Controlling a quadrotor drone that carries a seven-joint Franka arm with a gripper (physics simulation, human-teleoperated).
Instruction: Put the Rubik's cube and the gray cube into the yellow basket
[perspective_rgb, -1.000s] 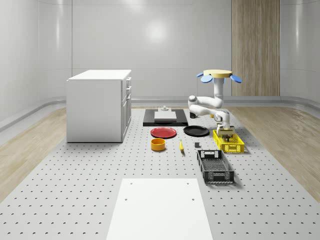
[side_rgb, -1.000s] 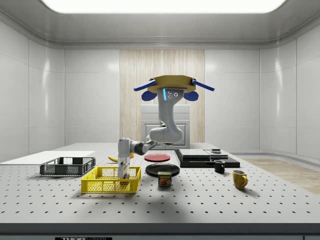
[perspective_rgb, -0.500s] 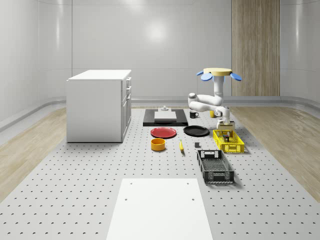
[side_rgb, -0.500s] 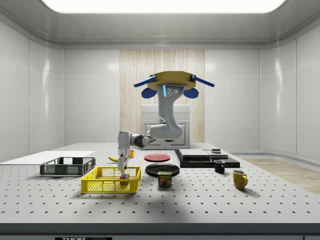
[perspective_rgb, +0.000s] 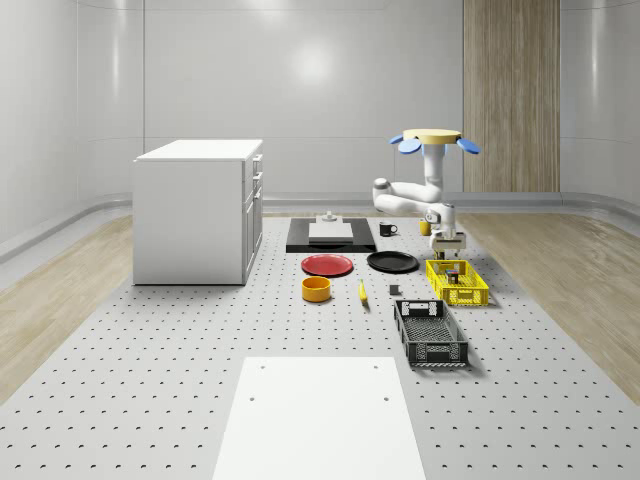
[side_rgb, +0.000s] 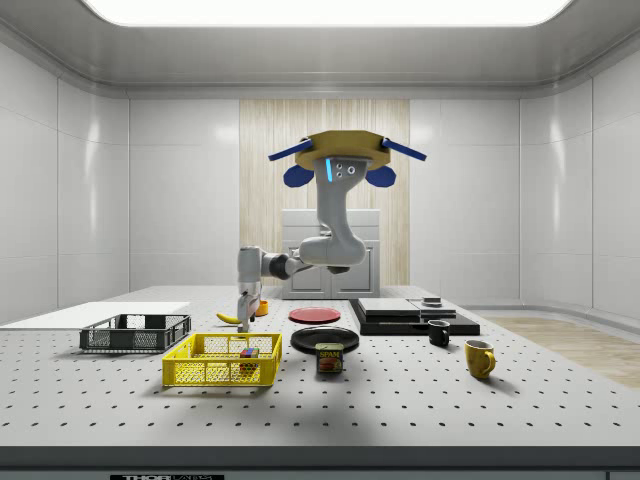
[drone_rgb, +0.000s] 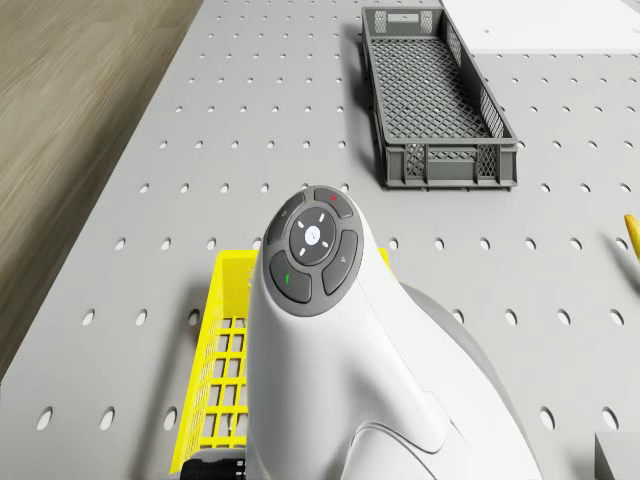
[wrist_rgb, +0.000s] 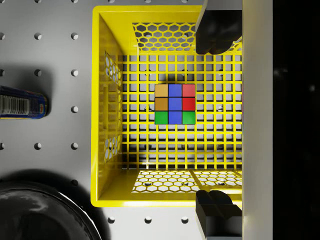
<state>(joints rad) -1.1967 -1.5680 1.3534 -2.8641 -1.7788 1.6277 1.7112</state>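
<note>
Rubik's cube (wrist_rgb: 174, 104): lay mid-frame on the floor of the basket (wrist_rgb: 100, 105), delivered. Gripper (wrist_rgb: 216, 122): wide, empty, above the basket, presumably freed for the gray cube, on the table near the banana. Drone (side_rgb: 346, 158): hovered over the desk (side_rgb: 420, 400), beside the basket.

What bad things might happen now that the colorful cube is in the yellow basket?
The tool hangs open right above the Rubik's cube in the yellow basket; dropping low, its fingers might bump the walls. The tin and black plate sit close beside the basket, so a sideways swing might knock them.
</note>
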